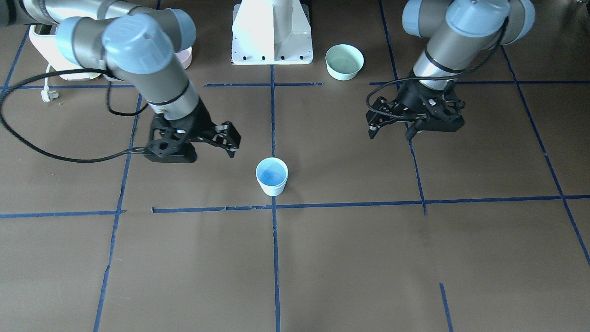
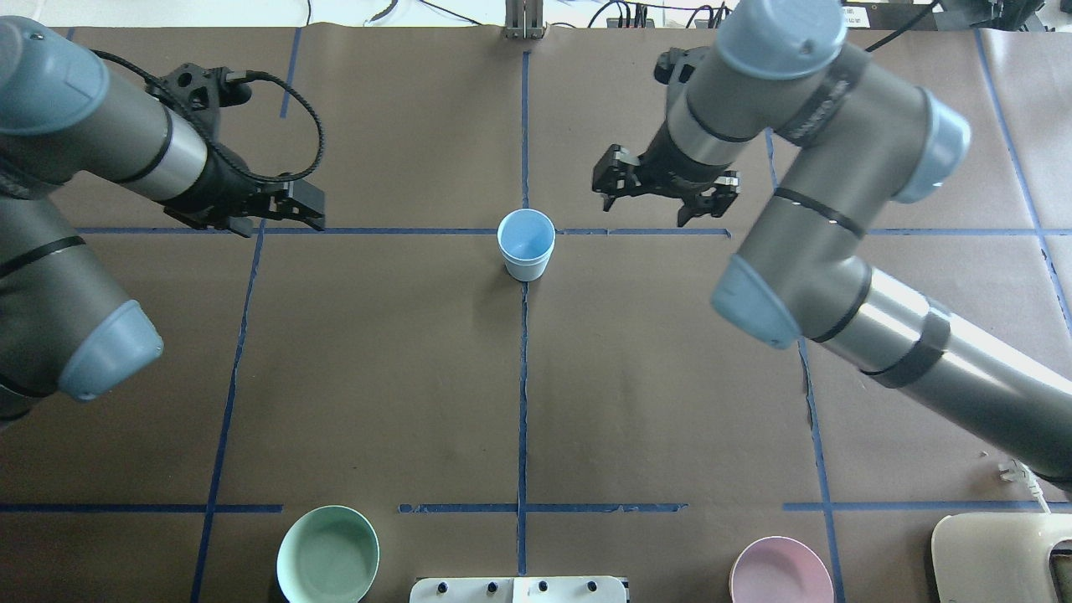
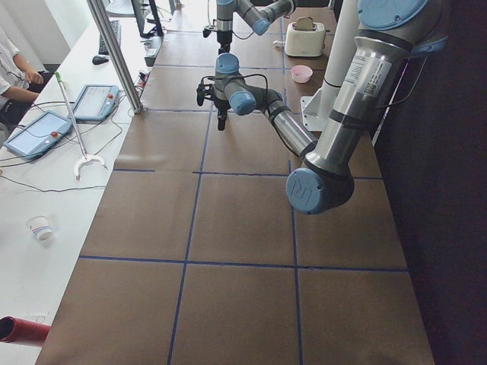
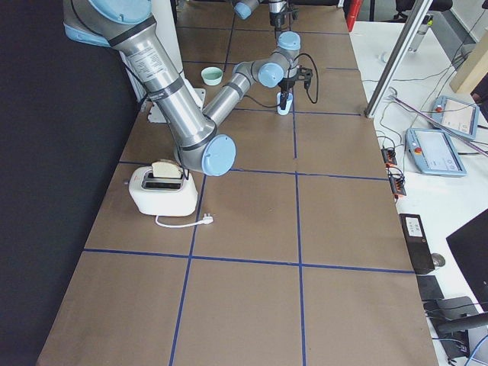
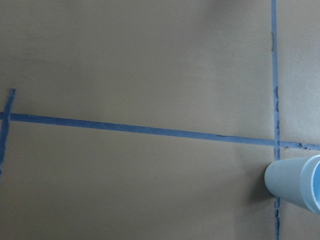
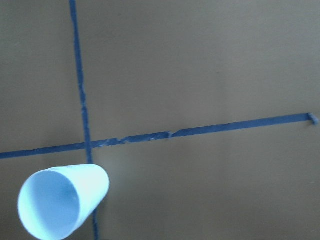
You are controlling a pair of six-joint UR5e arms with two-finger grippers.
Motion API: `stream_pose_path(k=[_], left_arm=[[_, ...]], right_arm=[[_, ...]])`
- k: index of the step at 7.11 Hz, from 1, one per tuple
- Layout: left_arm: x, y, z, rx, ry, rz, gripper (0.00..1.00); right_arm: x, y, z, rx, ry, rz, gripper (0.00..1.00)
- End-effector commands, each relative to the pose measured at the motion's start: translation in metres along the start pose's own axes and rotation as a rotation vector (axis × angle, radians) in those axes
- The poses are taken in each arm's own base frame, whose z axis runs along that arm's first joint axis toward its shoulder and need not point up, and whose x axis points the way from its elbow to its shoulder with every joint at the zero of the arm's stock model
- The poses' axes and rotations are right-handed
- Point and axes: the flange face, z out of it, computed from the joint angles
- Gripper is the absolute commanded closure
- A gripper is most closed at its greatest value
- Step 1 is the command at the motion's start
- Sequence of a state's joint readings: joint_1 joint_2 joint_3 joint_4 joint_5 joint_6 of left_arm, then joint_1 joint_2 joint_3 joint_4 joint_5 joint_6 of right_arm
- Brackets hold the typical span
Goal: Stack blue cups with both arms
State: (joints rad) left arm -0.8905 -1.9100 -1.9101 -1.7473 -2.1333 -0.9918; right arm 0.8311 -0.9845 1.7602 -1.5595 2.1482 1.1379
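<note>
Right end effector (image 2: 645, 208) near blue cup (image 2: 526, 244)

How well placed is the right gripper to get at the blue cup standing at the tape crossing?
Probably yes. The blue cup stands upright and alone on the table. The right gripper hovers open and empty just beside it, with nothing visible between them.

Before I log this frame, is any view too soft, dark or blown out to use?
Front and overhead views: sharp, evenly lit, though the white pedestal glares in front view. Both wrist views: soft, blue cup near the frame edge. Exterior left view: right side dark.
</note>
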Motion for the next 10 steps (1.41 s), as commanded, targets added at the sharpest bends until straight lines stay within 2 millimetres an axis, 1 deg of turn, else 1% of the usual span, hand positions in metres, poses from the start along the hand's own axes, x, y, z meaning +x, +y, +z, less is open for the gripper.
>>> stream_pose_path(k=[1, 2, 3, 4, 5, 6, 7, 8, 9, 10], left_arm=[[-0.134, -0.025, -0.049, -0.010, -0.038, 0.152, 0.00], [-0.198, -0.036, -0.069, -0.009, -0.056, 0.206, 0.00], [-0.254, -0.046, -0.079, -0.014, -0.075, 0.255, 0.00], [-0.321, -0.061, -0.095, -0.012, -0.089, 0.293, 0.00], [-0.370, -0.067, -0.097, -0.036, -0.112, 0.329, 0.00], [-0.406, -0.070, -0.103, -0.068, -0.133, 0.354, 0.00], [-0.427, -0.068, -0.117, -0.069, -0.143, 0.365, 0.00], [-0.434, -0.068, -0.128, -0.066, -0.148, 0.348, 0.00], [-0.440, -0.065, -0.124, -0.095, -0.147, 0.313, 0.00], [-0.440, -0.070, -0.125, -0.158, -0.145, 0.232, 0.00]], right_arm=[[0.139, -0.033, -0.029, -0.008, 0.048, -0.132, 0.00], [0.197, -0.046, -0.039, -0.001, 0.088, -0.225, 0.00], [0.250, -0.053, -0.050, -0.005, 0.108, -0.264, 0.00], [0.308, -0.054, -0.060, -0.018, 0.126, -0.316, 0.00], [0.362, -0.051, -0.071, -0.027, 0.146, -0.365, 0.00], [0.410, -0.054, -0.079, -0.045, 0.138, -0.392, 0.00], [0.457, -0.057, -0.081, -0.070, 0.101, -0.391, 0.00], [0.497, -0.057, -0.077, -0.089, 0.100, -0.414, 0.00], [0.519, -0.060, -0.082, -0.088, 0.100, -0.430, 0.00], [0.523, -0.059, -0.082, -0.087, 0.104, -0.429, 0.00]])
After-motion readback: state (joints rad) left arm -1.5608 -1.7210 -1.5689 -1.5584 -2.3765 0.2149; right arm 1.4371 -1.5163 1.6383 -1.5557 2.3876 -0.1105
